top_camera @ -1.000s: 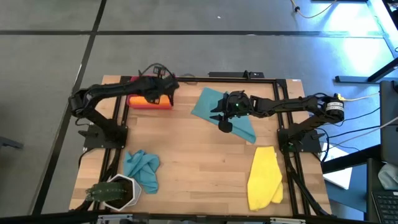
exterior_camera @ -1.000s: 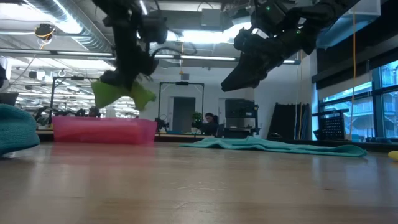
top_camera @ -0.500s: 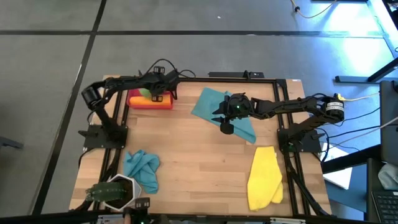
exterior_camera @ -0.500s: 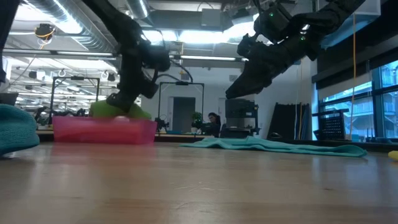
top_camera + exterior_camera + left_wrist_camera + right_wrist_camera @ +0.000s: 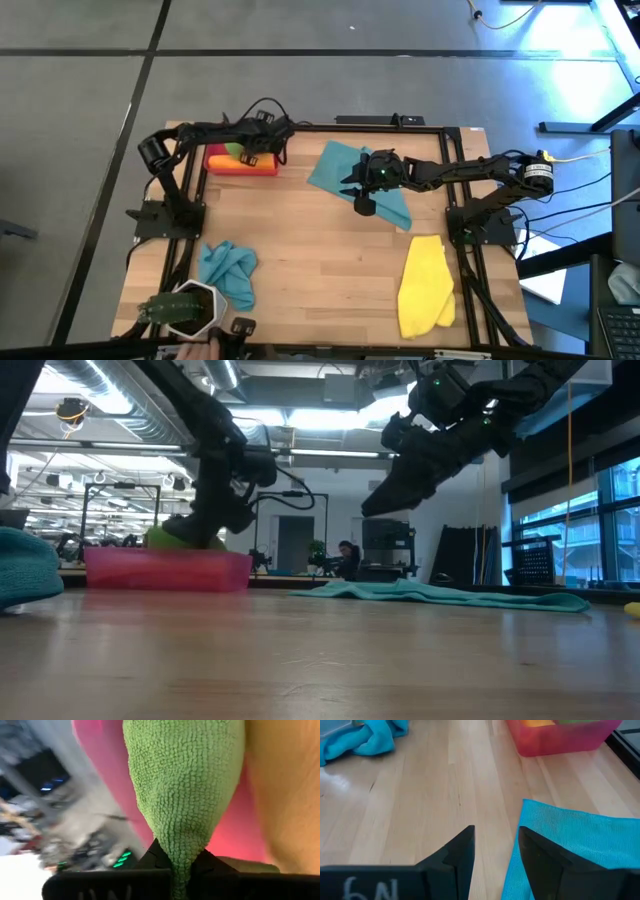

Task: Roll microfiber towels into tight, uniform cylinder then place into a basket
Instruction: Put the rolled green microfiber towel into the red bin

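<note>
The red basket [image 5: 240, 165] stands at the table's far left and holds an orange towel [image 5: 250, 166]. My left gripper [image 5: 244, 153] is over it, shut on the green towel [image 5: 185, 785], whose bulk lies down in the basket [image 5: 165, 570]. My right gripper [image 5: 495, 850] hangs open above the near-left edge of a teal towel [image 5: 352, 175] spread flat on the table, and touches nothing. Another teal towel [image 5: 228, 272] lies crumpled at the near left. A yellow towel [image 5: 425, 285] lies at the near right. My left gripper pinches the green towel's narrowed, bunched end [image 5: 182, 862] between its two fingers. The fingers slant down into the basket from its far side. From them the towel widens and rests on the basket's floor [image 5: 100, 750] beside the orange towel [image 5: 285, 795].
A white hexagonal pot with a plant [image 5: 185, 308] stands at the near left corner, next to the crumpled teal towel. Black frame rails run along the table's edges. Bare wood lies across the table's middle and near side.
My left gripper has sunk toward the basket with the green towel. The towel hung clear above the basket's rim a second ago and now lies inside it. The gripper stays shut on it. My right arm has kept still.
</note>
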You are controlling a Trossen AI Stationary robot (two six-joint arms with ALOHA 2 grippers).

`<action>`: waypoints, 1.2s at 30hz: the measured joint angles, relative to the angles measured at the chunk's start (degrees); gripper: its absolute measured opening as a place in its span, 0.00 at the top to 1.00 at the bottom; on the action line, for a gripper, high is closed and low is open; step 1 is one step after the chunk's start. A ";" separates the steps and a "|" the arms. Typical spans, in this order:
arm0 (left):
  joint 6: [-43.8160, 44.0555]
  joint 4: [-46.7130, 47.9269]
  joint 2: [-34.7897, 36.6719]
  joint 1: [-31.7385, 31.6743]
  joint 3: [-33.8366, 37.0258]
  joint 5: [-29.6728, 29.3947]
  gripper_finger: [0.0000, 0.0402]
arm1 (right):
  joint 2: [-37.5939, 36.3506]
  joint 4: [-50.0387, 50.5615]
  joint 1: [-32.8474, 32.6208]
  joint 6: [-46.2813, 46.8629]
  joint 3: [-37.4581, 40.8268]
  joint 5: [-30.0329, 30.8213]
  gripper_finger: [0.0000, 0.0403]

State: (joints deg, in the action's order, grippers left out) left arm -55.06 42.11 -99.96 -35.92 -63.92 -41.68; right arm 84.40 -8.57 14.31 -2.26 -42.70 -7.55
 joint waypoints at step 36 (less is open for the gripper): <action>7.00 -5.88 -0.35 -1.21 8.40 23.64 0.77 | 0.00 -1.78 -1.14 0.26 0.00 -0.07 0.62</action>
State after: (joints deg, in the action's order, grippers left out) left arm -48.06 36.23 -100.31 -37.12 -55.52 -18.04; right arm 84.40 -10.35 13.17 -2.00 -42.70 -7.62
